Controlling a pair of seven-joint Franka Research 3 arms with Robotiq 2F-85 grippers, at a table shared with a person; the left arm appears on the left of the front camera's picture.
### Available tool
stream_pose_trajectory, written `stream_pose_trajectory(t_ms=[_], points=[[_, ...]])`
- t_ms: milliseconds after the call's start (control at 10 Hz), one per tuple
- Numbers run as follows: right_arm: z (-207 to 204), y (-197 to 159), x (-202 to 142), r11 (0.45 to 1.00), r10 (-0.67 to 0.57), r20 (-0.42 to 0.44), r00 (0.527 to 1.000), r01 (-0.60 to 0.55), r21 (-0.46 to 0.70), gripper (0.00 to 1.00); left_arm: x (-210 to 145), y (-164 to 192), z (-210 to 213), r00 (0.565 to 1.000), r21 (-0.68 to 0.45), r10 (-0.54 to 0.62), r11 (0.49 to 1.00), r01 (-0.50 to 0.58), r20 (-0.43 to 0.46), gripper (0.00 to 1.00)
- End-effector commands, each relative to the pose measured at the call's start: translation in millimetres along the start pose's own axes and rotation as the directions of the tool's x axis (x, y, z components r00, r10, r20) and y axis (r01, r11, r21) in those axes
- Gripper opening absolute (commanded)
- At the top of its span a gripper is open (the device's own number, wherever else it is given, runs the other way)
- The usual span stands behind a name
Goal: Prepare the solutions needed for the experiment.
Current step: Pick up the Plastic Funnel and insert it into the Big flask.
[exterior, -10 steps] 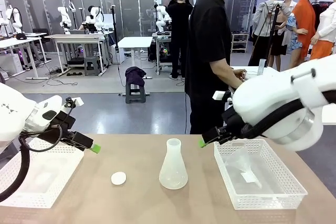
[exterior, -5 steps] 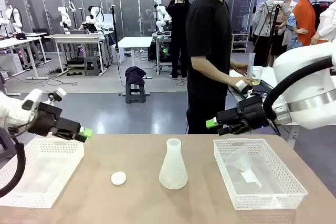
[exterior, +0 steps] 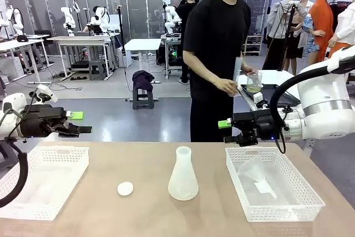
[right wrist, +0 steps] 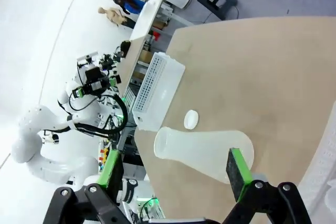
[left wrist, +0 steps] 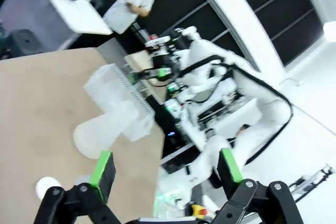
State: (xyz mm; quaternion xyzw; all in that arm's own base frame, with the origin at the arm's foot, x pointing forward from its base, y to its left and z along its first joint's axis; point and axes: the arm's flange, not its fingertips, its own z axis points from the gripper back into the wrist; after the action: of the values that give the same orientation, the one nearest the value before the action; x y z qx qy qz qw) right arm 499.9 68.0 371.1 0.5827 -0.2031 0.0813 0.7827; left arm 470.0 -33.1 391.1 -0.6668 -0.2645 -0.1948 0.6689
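Two white arms are being held roughly level over a tan table (exterior: 111, 162), one reaching in from each side, with the grippers being pointed inward toward one another. The left gripper (exterior: 80, 122) is being held above the far edge of the white basket (exterior: 55, 149) on the left. Its jaws are spread with nothing between them, and in its own wrist view the green pads (left wrist: 103, 169) are being shown wide apart around empty air. The right gripper (exterior: 227, 130) is being held near the far corner of the right-hand basket (exterior: 277, 212), likewise parted and empty.

Between the baskets a frosted conical flask (exterior: 183, 175) is standing upright, and a small white disc (exterior: 125, 188) is lying near it on the left.

Beyond the table a person in black is being shown with forearms bent forward. A clear beaker (exterior: 254, 81) containing a little yellow-green solution (exterior: 253, 88) is being carried at waist height, well apart from the flask. It is apparently being gripped by the person's hand (exterior: 227, 86), though the contact is too small to confirm.
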Motion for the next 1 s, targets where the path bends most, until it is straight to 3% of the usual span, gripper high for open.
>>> stream_pose_trajectory(t_ms=[0, 300, 500, 900], points=[[6, 6, 10, 0.999, -0.019, 0.050, 0.999, 0.017, 0.037, 1.00, 19, 38, 3, 0.998, -0.057, 0.068, 0.996, -0.068, -0.009, 1.00], [15, 9, 10, 0.992, -0.052, 0.091, 0.994, 0.041, 0.116, 1.00, 20, 39, 7, 0.996, -0.076, 0.085, 0.993, -0.086, -0.012, 1.00], [18, 9, 10, 0.994, -0.007, 0.102, 0.995, -0.005, 0.113, 1.00, 23, 37, 0, 0.997, -0.086, 0.074, 0.993, -0.076, -0.023, 1.00], [18, 5, 12, 0.995, -0.032, 0.086, 0.996, 0.023, 0.100, 1.00, 13, 38, 4, 0.997, -0.078, 0.078, 0.994, -0.077, 0.009, 1.00]])
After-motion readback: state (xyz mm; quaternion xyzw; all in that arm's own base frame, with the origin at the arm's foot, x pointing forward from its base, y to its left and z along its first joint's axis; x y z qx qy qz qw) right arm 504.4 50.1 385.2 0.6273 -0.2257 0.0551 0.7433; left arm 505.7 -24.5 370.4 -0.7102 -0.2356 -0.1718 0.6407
